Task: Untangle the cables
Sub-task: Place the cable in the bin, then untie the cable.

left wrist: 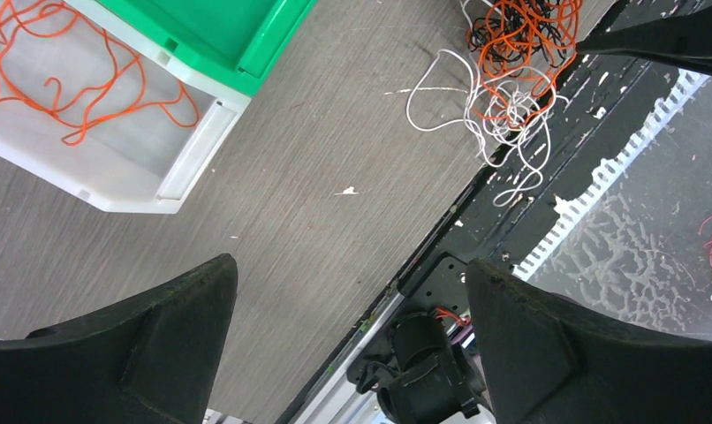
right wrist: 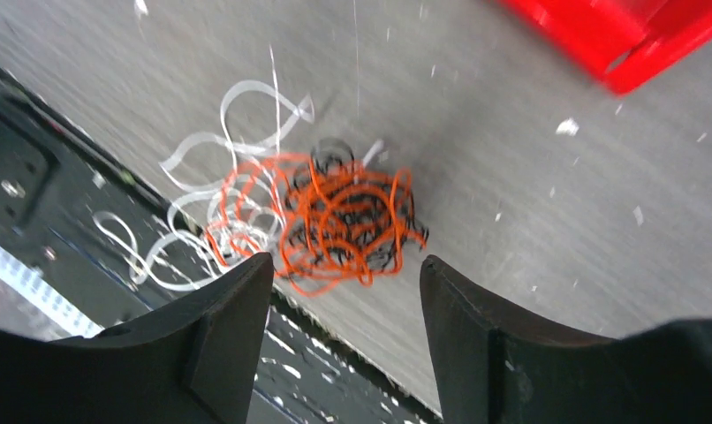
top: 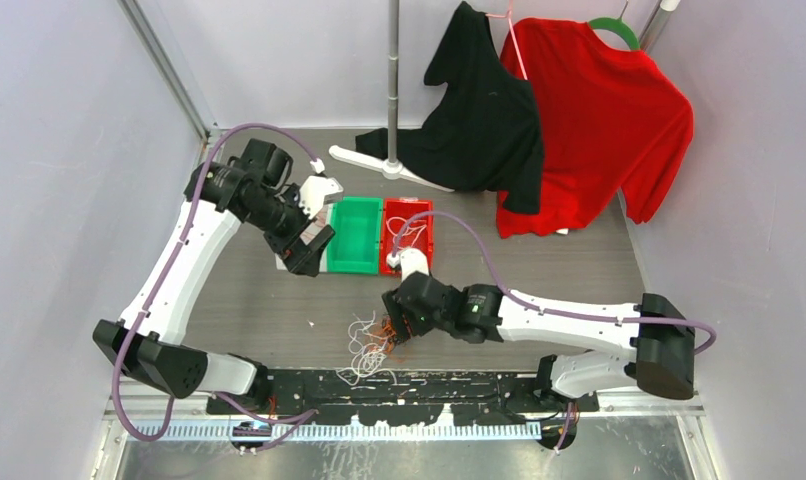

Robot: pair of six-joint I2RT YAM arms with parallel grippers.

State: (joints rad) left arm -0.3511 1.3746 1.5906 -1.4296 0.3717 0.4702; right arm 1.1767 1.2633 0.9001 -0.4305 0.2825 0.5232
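I am holding my right gripper (right wrist: 344, 276) with its two fingers apart and nothing between them. It is hanging just above the tangle of cables (right wrist: 335, 221), which is lying in the middle of the right wrist view, on the table (right wrist: 529, 177) near its black front edge. Orange and black wires are making a tight ball there, and white loops are spreading to the left of it, some over the edge.

To do this step well, I think I should be aiming at one single strand at the outside, maybe a free white loop on the left. Biting the dense ball would probably be lifting everything together. I should be closing low, near the table, because the wires are very thin, and then pulling away slowly.

My left gripper (left wrist: 351, 274) is waiting wide apart and empty in the upper left of the top view. It is near the white tray (left wrist: 185, 168), where one orange cable (left wrist: 79, 79) is lying alone, beside the green tray (left wrist: 238, 44).
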